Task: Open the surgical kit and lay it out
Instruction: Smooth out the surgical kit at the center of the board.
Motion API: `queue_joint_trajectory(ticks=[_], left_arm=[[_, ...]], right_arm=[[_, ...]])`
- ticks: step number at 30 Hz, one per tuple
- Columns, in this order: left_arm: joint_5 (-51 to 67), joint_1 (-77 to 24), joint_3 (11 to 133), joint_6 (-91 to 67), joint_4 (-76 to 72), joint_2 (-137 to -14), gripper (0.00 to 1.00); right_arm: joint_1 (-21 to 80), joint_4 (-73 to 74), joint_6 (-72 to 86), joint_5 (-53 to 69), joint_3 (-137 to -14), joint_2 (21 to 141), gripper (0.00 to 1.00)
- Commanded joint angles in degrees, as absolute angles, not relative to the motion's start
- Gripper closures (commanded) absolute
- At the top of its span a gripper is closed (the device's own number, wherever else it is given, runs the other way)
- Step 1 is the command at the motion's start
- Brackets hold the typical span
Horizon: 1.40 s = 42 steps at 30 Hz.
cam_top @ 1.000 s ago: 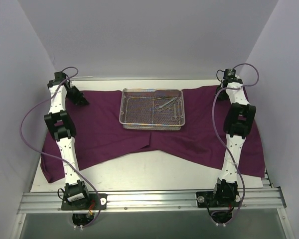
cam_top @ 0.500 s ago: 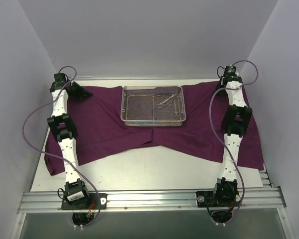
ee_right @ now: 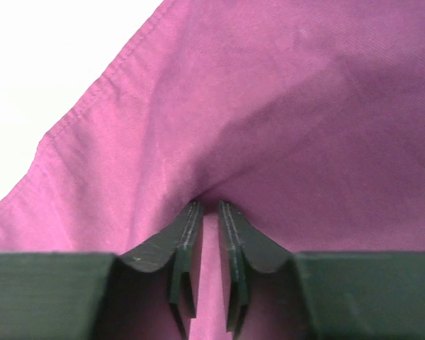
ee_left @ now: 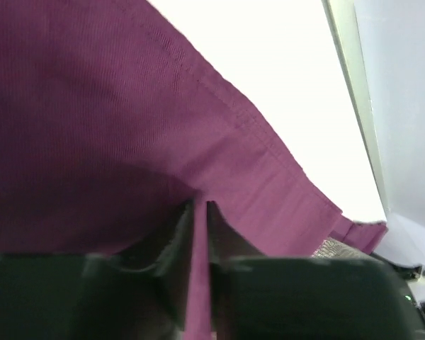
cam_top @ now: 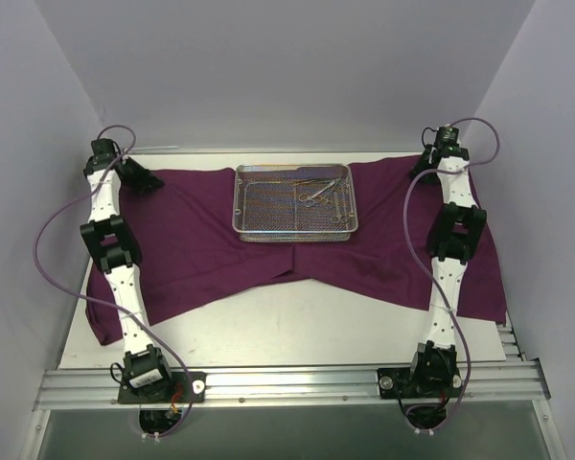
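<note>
The dark purple cloth wrap (cam_top: 211,240) lies spread across the table. The silver wire-mesh tray (cam_top: 244,226) sits on it at the back middle, with slim silver scissor-handled instruments (cam_top: 324,196) inside at its right end. My left gripper (cam_top: 144,177) is at the cloth's far left corner, shut on a fold of cloth (ee_left: 198,234). My right gripper (cam_top: 427,165) is at the far right corner, shut on a pinch of cloth (ee_right: 211,234). A bit of the tray (ee_left: 331,248) shows in the left wrist view.
White walls enclose the table on the left, back and right. Bare white tabletop (cam_top: 297,321) shows in front of the cloth's notched front edge. A metal rail (cam_top: 287,383) carries both arm bases at the near edge.
Both grippers have moved outward and toward the back, pulling the cloth's far corners wider. The cloth lies flatter and the tray has shifted slightly back.
</note>
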State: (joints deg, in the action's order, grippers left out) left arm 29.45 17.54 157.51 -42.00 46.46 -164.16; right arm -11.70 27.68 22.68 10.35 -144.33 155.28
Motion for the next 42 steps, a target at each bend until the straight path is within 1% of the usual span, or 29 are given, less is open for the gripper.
queue_joint_trajectory(ticks=[1, 2, 3, 5, 7, 9, 10, 11, 12, 13, 14, 15, 16, 17, 19, 20, 21, 22, 23, 25, 26, 27, 28, 29, 30, 33, 37, 42], left_arm=[[21.98, 16.71, 153.91, -37.09, 51.06, -155.14, 0.77], [21.1, 16.18, 153.2, -36.74, 51.15, -152.69, 0.7], [20.48, 15.65, 152.93, -35.52, 51.94, -151.8, 0.61], [19.34, 13.89, 153.45, -34.37, 53.08, -149.87, 0.57], [18.72, 12.84, 152.33, -33.66, 54.4, -148.46, 0.53], [17.67, 11.26, 149.87, -33.14, 54.58, -145.82, 0.53], [17.06, 10.64, 146.98, -32.87, 54.67, -144.85, 0.55], [16.53, 9.24, 145.39, -32.0, 54.75, -143.1, 0.58], [16.26, 8.53, 143.81, -31.56, 54.84, -142.3, 0.64], [15.91, 7.92, 142.31, -31.29, 55.28, -141.6, 0.69], [15.91, 7.39, 138.9, -30.77, 55.54, -140.11, 0.8], [16.08, 6.43, 136.69, -30.41, 55.11, -139.23, 0.82], [16.35, 5.89, 134.32, -30.24, 54.5, -138.26, 0.84], [16.43, 5.54, 129.16, -30.06, 53.54, -136.08, 0.91], [16.44, 4.84, 125.26, -29.97, 52.03, -134.3, 0.95], [16.61, 4.83, 122.46, -29.88, 51.77, -132.9, 0.97], [16.96, 4.66, 121.3, -29.62, 51.59, -132.37, 0.98], [17.4, 4.31, 120.33, -29.36, 51.42, -131.75, 0.98], [17.05, 4.13, 119.71, -28.31, 51.59, -130.7, 0.98], [16.18, 3.69, 118.39, -27.43, 51.94, -130.17, 0.98], [16.08, 3.69, 118.04, -26.9, 52.47, -130.17, 0.98], [16.08, 3.69, 117.69, -26.72, 52.91, -130.43, 0.98], [15.3, 3.69, 117.42, -26.63, 53.08, -130.69, 0.98], [15.03, 3.69, 116.9, -26.72, 52.82, -130.78, 0.98], [15.03, 3.6, 116.37, -26.89, 52.56, -130.69, 0.98], [15.12, 3.6, 114.79, -27.68, 51.94, -130.87, 0.98], [15.73, 3.52, 112.51, -28.65, 51.16, -130.26, 0.98], [15.47, 3.6, 111.27, -28.74, 51.24, -129.81, 0.98]], right_arm=[[-11.69, 33.75, 25.3, 13.0, -143.44, 153.9, 0.8], [-11.6, 33.75, 25.75, 13.27, -142.65, 152.42, 0.71], [-11.34, 33.75, 25.93, 13.27, -141.86, 151.62, 0.66], [-10.81, 33.75, 25.58, 13.1, -139.76, 148.81, 0.6], [-10.11, 34.62, 24.88, 12.92, -139.22, 147.22, 0.57], [-9.58, 36.47, 23.82, 12.48, -138.87, 145.11, 0.53], [-9.23, 37.34, 23.3, 12.05, -138.87, 144.41, 0.52], [-9.05, 38.48, 22.77, 11.78, -138.43, 142.58, 0.49], [-8.97, 38.67, 22.76, 11.86, -137.3, 141.43, 0.48], [-8.88, 38.58, 23.02, 12.04, -133.54, 139.94, 0.47], [-8.88, 37.97, 23.55, 12.56, -131.24, 136.96, 0.47], [-8.79, 37.62, 23.82, 12.92, -129.05, 135.54, 0.47], [-8.53, 37.44, 24.08, 12.75, -124.76, 133.96, 0.48], [-8.0, 37.62, 24.34, 13.09, -122.72, 131.34, 0.52], [-7.04, 38.49, 24.17, 14.93, -116.76, 127.29, 0.58], [-5.38, 39.02, 23.91, 15.12, -115.07, 125.7, 0.66], [-4.4, 39.28, 23.04, 14.94, -113.13, 124.03, 0.7], [-3.26, 39.37, 22.42, 15.03, -111.03, 119.92, 0.73], [-2.21, 39.46, 22.15, 15.55, -107.0, 117.88, 0.8], [-0.35, 39.99, 22.23, 16.52, -102.94, 112.88, 0.87], [1.39, 39.99, 22.67, 18.0, -98.48, 111.37, 0.95], [2.89, 39.47, 23.28, 19.24, -95.91, 110.23, 0.99], [3.77, 37.98, 24.07, 20.99, -91.19, 108.04, 1.0], [4.65, 37.27, 24.43, 21.01, -91.14, 107.06, 1.0], [5.53, 36.22, 24.96, 19.79, -87.14, 106.09, 1.0], [7.12, 32.44, 27.24, 17.76, -81.33, 102.84, 1.0], [7.03, 30.06, 27.78, 13.89, -79.19, 102.04, 1.0], [7.03, 27.25, 27.68, 13.89, -77.0, 103.18, 1.0]])
